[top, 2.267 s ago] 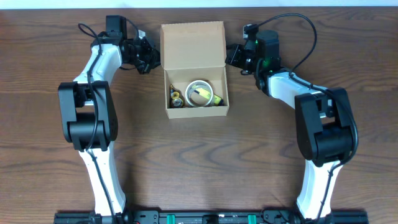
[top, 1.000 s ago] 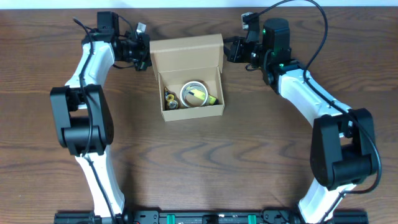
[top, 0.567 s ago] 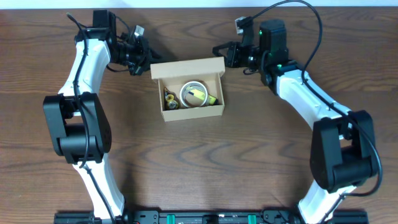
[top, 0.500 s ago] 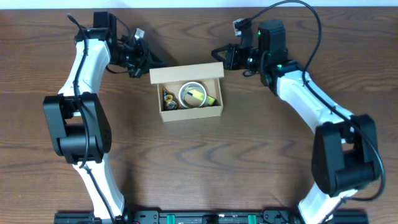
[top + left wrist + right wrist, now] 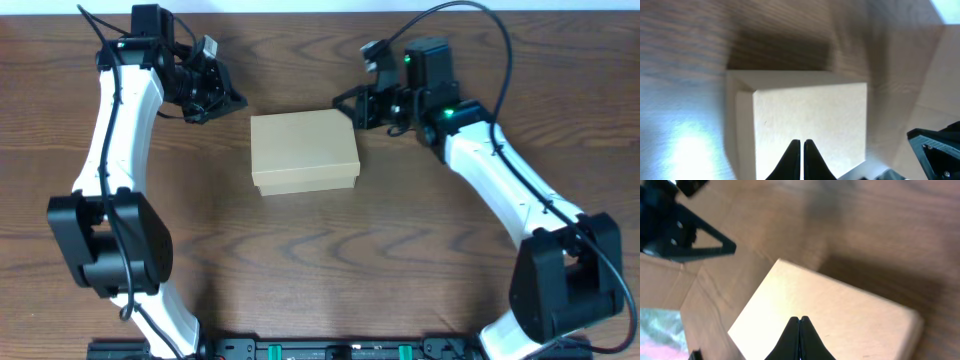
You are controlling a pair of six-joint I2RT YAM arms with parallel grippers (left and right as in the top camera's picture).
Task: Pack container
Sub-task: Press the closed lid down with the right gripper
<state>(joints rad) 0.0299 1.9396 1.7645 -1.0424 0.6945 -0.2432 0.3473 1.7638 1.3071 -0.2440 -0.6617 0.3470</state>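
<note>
Overhead: bright, even light, sharp, faint shadows. Left wrist: blurred; white glare on table [image 5: 682,150]; dark shadow behind box [image 5: 810,120]. Right wrist: soft focus, shadow beside box.

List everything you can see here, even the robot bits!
box: one, tan-brown cardboard, lid down, middle of the table
table: one, dark brown wood, under everything
rail: one, black, along the table's near edge
left arm: one, white and black, left of the box
right arm: one, white and black, right of the box
left gripper: one, black, shut, holding nothing, off the box's far left corner
right gripper: one, black, shut, holding nothing, by the box's far right corner
</note>
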